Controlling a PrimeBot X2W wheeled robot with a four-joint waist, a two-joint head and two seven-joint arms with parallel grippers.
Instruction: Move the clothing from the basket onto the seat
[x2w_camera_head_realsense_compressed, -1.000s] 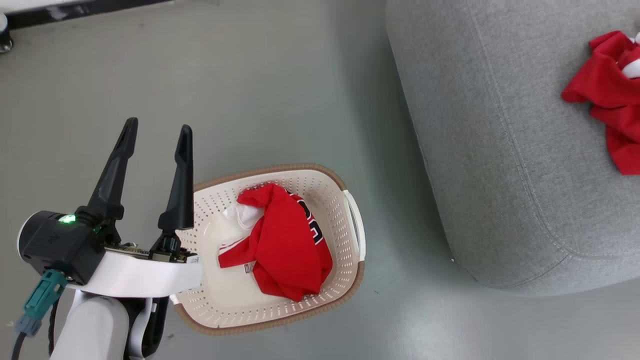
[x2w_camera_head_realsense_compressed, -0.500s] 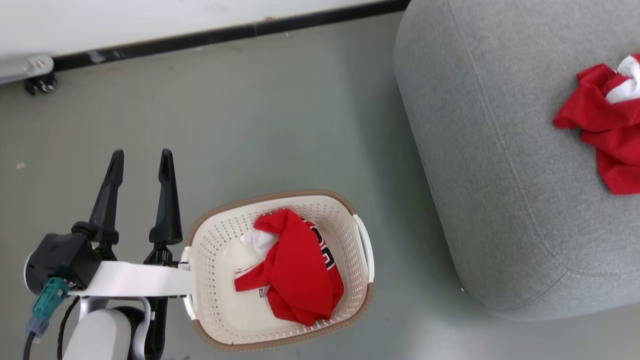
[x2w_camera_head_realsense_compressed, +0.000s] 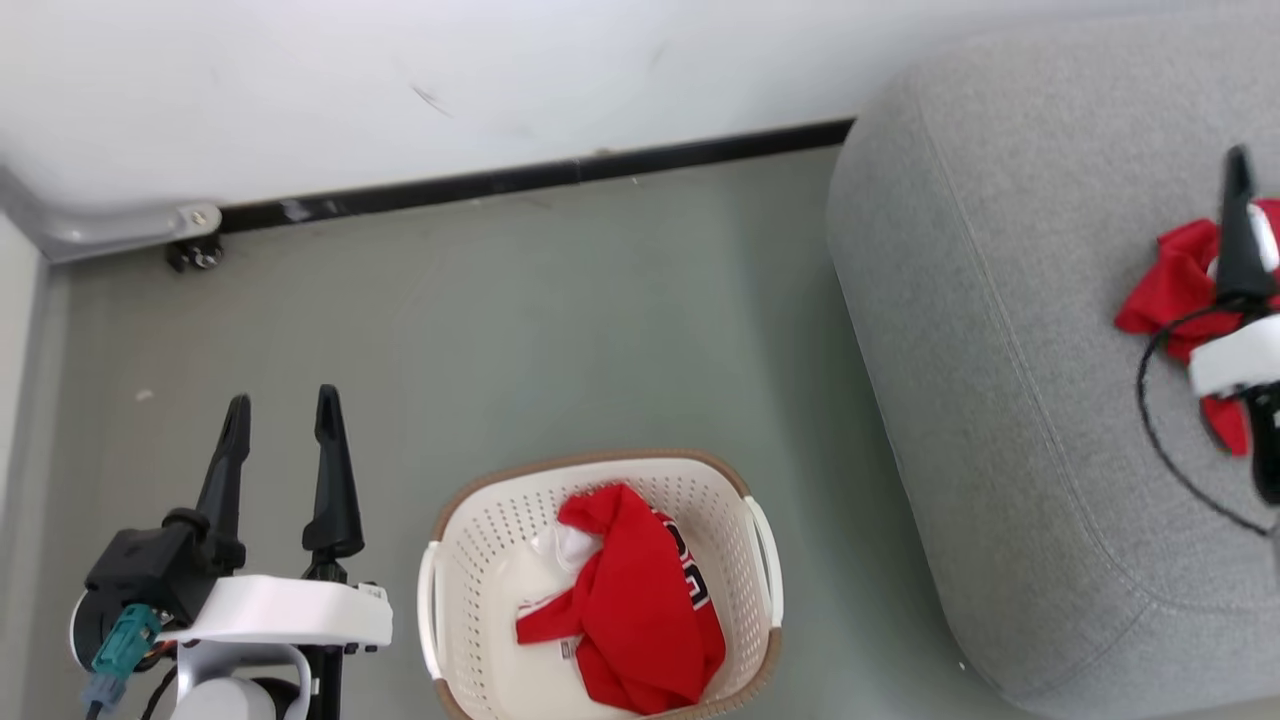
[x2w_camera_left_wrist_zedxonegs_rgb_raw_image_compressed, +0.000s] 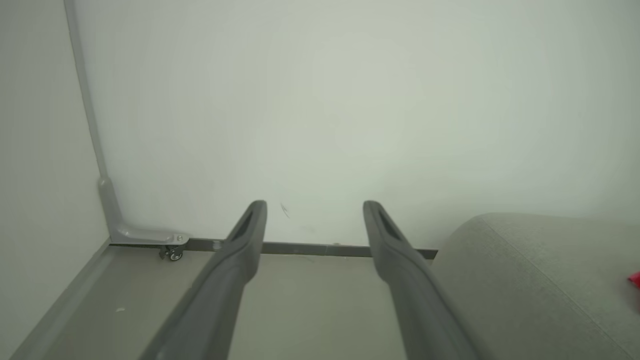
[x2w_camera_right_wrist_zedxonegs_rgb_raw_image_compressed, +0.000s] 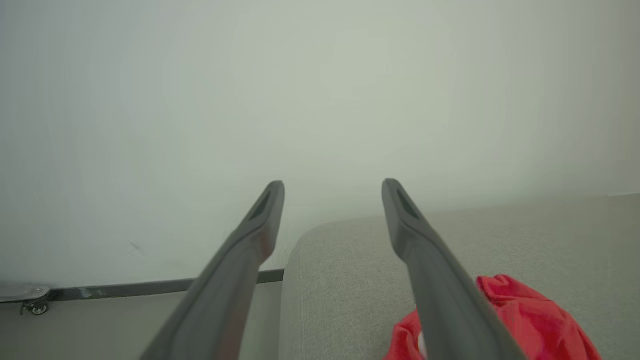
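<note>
Grey floor (x2w_camera_head_realsense_compressed: 500, 330) holds the basket (x2w_camera_head_realsense_compressed: 600, 457); a red jersey (x2w_camera_head_realsense_compressed: 640, 610) lies inside, lengthwise toward the wall (x2w_camera_head_realsense_compressed: 500, 80). Left gripper (x2w_camera_head_realsense_compressed: 282, 396) and right gripper (x2w_camera_right_wrist_zedxonegs_rgb_raw_image_compressed: 333, 186) stand spread, empty.

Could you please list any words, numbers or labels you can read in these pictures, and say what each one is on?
Black-and-white numerals on the red jersey in the basket: folded over and partly hidden, not readable for certain.
Small white label on the basket's bottom beside the jersey: too small to read.
Nothing else legible.
</note>
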